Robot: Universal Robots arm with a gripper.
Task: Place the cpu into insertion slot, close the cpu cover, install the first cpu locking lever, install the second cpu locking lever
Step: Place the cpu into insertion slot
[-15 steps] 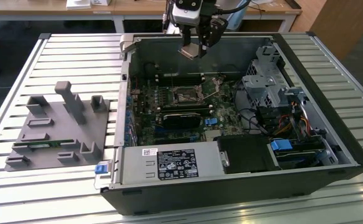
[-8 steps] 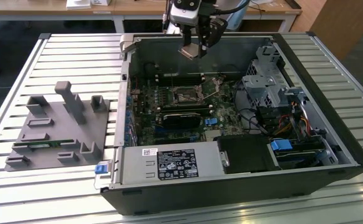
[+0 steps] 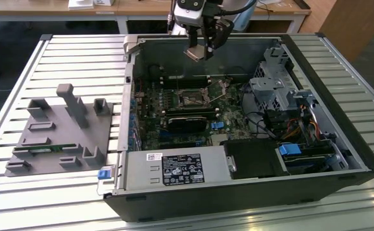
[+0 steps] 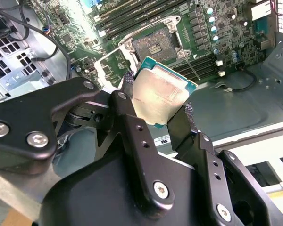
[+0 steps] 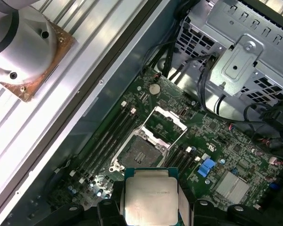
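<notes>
Two black fingers point(image 4: 132, 122) of the gripper point(image 4: 158, 96) are clamped on the cpu point(image 4: 165, 89), one on each opposite edge. In the second wrist view the chip sits tilted btwn them, dull metal top showing, green rim round it. In the first wrist view it's the closest thing to the lens, seen flat-on w/ a finger at either side. It's held in the air, clear of the board, not seated.

Just past the chip in both wrist views lies the insertion slot point(image 5: 137, 157), bare, dark contact field showing. The cpu cover point(image 5: 171, 117) is swung up & open at the slot's far edge, board visible thru its open middle. Long memory slots point(image 5: 108, 136) run along both flanks of the socket. Further out on the motherboard point(image 5: 212, 141): coin battery point(image 5: 154, 88), blue connector point(image 5: 206, 167), silver heatsink point(image 5: 232, 187). Past those, the drive cage point(image 5: 240, 56) w/ black cables point(image 5: 201, 94) beside it.

In the exterior view the gripper & chip hang over the far end of the open PC case point(image 3: 238, 199), well above the socket. The PSU point(image 3: 174, 169) fills the case's near corner. On the exterior view's left a grey fixture point(image 3: 58, 137) sits on the slatted table point(image 3: 78, 57), apart from the case.
</notes>
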